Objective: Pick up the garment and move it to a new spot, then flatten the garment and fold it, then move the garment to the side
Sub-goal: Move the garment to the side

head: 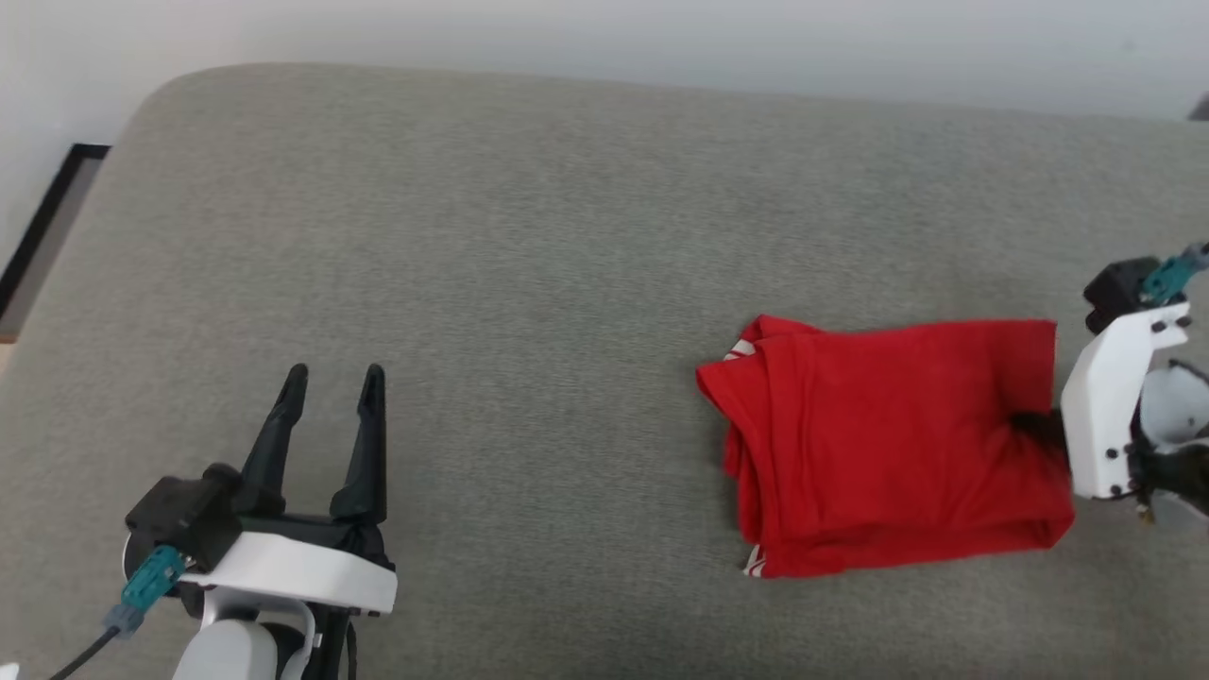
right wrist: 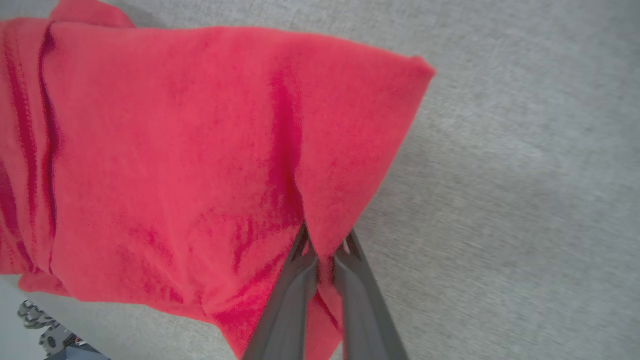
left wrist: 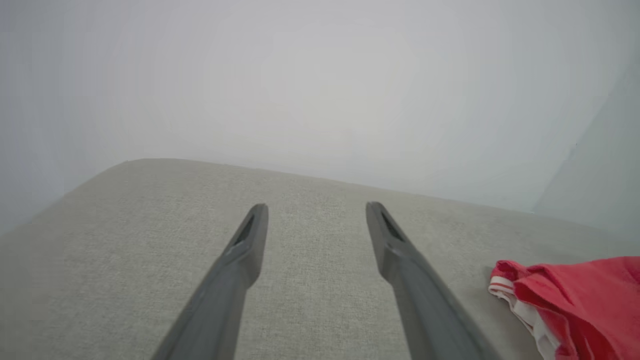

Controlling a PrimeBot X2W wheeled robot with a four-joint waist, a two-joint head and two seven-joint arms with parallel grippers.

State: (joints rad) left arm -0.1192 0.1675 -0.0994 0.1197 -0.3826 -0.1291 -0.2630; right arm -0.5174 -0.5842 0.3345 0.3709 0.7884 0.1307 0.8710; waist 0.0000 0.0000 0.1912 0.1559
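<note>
Where the grey fabric surface (head: 529, 236) runs out to the left, my left jaws stand released, wide apart, with nothing between them. Well apart to the right, the garment (head: 888, 444) lies on that same surface, folded into a red block, with striped trim showing at its left corners. At its right edge my right jaws are clenched on a fold of the red cloth.
</note>
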